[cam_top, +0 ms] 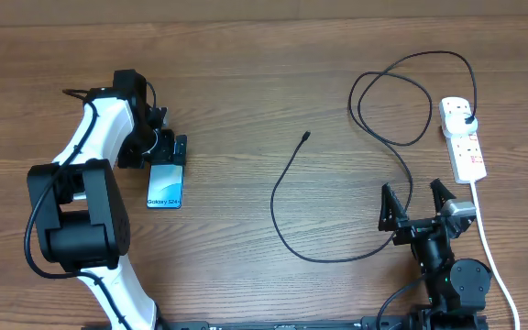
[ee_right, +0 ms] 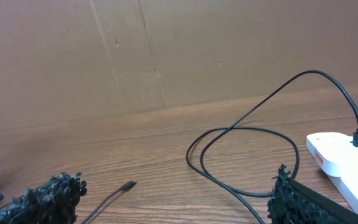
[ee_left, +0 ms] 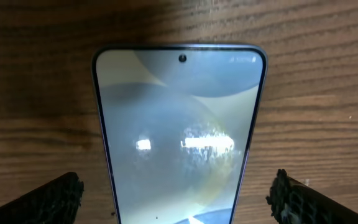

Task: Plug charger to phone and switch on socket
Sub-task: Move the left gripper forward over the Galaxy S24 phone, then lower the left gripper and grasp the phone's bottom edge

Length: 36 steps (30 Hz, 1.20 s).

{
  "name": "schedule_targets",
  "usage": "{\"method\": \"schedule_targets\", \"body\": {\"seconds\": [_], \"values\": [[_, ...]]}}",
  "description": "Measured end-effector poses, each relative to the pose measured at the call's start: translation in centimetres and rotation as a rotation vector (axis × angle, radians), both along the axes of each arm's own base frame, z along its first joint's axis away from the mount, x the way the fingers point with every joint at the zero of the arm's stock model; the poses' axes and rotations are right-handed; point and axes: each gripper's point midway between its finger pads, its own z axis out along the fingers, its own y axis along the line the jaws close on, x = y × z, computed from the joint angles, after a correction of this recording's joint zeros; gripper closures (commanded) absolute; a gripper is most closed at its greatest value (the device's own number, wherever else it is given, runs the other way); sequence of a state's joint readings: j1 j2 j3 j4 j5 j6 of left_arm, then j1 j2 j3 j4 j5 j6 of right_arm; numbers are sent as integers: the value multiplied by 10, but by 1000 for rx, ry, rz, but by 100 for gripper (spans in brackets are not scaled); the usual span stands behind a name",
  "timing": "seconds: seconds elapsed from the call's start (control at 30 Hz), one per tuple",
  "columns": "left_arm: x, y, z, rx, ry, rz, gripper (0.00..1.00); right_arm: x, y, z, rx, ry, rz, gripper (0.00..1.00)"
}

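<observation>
Overhead downward; left wrist above phone

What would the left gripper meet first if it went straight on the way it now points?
Most likely the phone, lying screen-up directly ahead of the left gripper, centred between its open fingers. The fingers look set to pass either side of it onto the table, though depth is unclear.

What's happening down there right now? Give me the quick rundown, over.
Left jaws open, flanking phone, no grip. Right jaws open, empty. Charger tip loose on table, plug in socket. Nothing blocking.
</observation>
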<state>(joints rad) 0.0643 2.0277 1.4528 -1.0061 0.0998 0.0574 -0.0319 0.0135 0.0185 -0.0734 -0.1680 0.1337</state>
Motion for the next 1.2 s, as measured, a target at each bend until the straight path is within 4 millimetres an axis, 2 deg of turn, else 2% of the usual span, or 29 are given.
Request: {"method": "schedule_targets", "body": {"seconds": [0.37, 0.73, 1.2], "values": [[4, 2, -3, 9, -21, -2, 0, 0, 0, 0, 0, -1, 0, 0], [-4, -3, -18, 27, -10, -24, 0, 0, 0, 0, 0, 0, 0, 0], [-8, -1, -22, 64, -13, -35, 0, 0, 0, 0, 1, 0, 0, 0]]}}
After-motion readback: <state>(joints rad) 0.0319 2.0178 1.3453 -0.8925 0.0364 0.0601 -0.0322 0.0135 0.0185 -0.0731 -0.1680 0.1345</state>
